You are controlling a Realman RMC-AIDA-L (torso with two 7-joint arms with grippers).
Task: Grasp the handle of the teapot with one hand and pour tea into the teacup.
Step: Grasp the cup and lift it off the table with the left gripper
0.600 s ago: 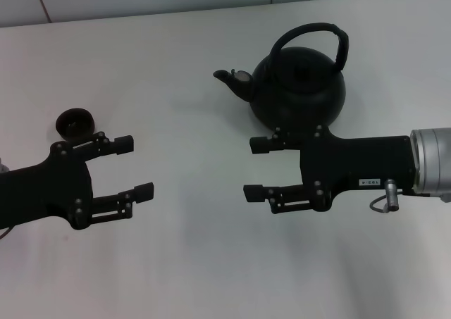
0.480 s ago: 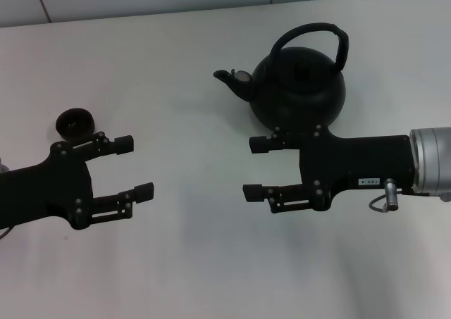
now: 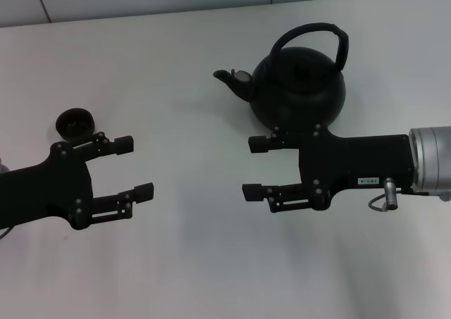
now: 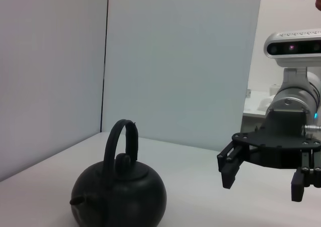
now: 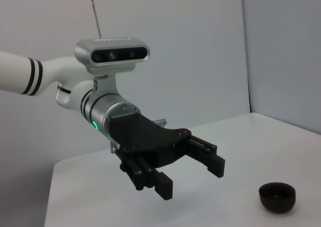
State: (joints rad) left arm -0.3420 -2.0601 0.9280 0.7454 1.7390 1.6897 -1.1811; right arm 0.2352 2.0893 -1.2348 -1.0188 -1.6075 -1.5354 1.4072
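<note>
The right tool (image 3: 255, 167) hovers over the white worktop (image 3: 197, 263) with its two fingers spread apart and nothing between them. The teapot (image 3: 299, 86) stands upright just beyond its far finger, so close in the head view that the finger's mount overlaps the pot's lower edge; whether they touch cannot be told. The handle (image 3: 313, 34) arches over the pot, above and past the tool, free of any grip. The spout (image 3: 229, 76) points toward the robot's left, ahead of the fingertips.

The left tool (image 3: 134, 167) also hovers with its fingers apart and empty, its tips pointing toward the right tool across a stretch of bare worktop. The cup (image 3: 75, 122) sits upright just behind and beyond its far finger, near the knuckle, apart from it.

In the left wrist view the teapot (image 4: 118, 197) stands with its handle (image 4: 123, 142) upright, and the right tool (image 4: 261, 179) hangs beside it, fingers open. In the right wrist view the left tool (image 5: 193, 174) is open above the worktop, with the cup (image 5: 277, 197) set off to one side of it.
</note>
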